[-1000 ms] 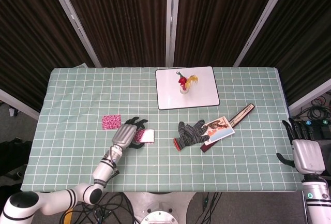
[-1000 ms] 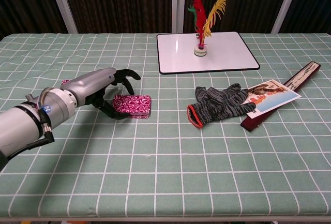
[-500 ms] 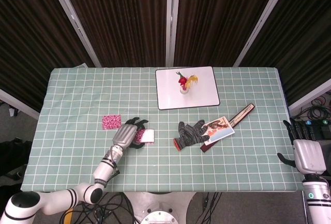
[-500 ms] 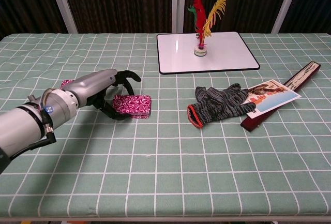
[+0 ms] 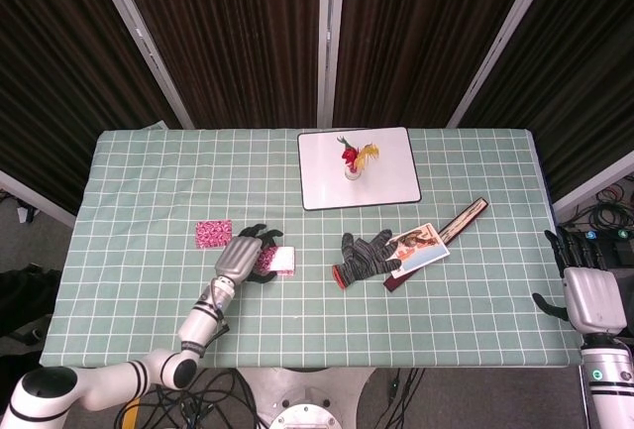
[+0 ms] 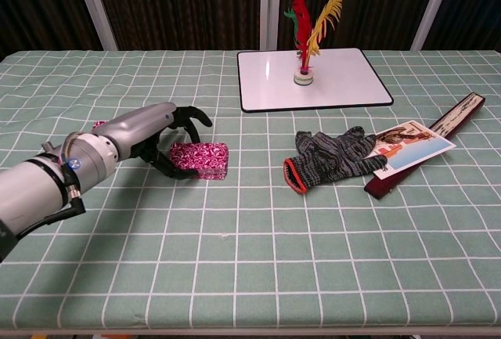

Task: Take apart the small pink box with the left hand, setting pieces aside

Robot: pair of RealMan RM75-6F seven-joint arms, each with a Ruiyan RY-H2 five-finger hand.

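The small pink patterned box [image 6: 202, 159] lies on the green checked cloth left of centre; from above, the box [image 5: 282, 260] shows a pale glare on its top face. My left hand [image 6: 160, 137] curls around its left end, thumb at the near side and fingers arched over the far side, gripping it. In the head view the left hand [image 5: 244, 256] covers the box's left part. A flat pink patterned piece [image 5: 213, 233] lies apart, to the hand's upper left; in the chest view only an edge of the piece [image 6: 99, 125] peeks out behind my forearm. My right hand [image 5: 584, 288] hangs off the table's right edge, fingers apart, holding nothing.
A striped knit glove [image 6: 333, 155] lies at centre right, overlapping a picture card [image 6: 409, 142] and a long dark folded fan [image 6: 438, 131]. A white board [image 6: 309, 79] with a feathered shuttlecock [image 6: 304, 34] sits at the back.
The left hand has shifted very slightly around the box and the box has nudged with it. The right hand has shifted a little sideways.
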